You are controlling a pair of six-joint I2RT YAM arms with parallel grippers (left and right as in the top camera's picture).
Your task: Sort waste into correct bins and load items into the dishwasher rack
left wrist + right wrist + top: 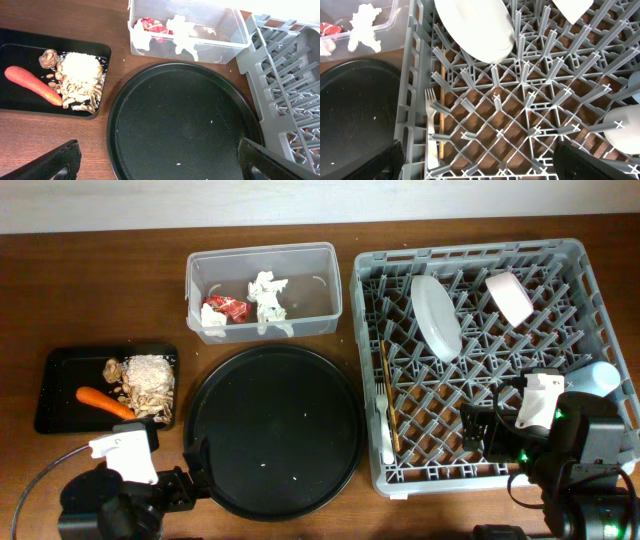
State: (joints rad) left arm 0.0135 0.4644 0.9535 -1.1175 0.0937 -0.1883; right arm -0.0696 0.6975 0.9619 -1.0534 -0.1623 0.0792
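While the plate [437,315] and bowl [510,297] stand tilted among the pegs of the rack [590,270], the fork [431,125] and chopstick [441,110] lie flat along its left edge, to the left of the right gripper [480,165]. Its fingers are spread wide and hold nothing. Tissues [268,295] and wrapper [227,308] are in the tub [300,255]. Carrot [32,85] and scraps [80,75] sit in the black tray [20,42], up-left of the left gripper [160,165], which looks equally spread over the round tray [175,115].
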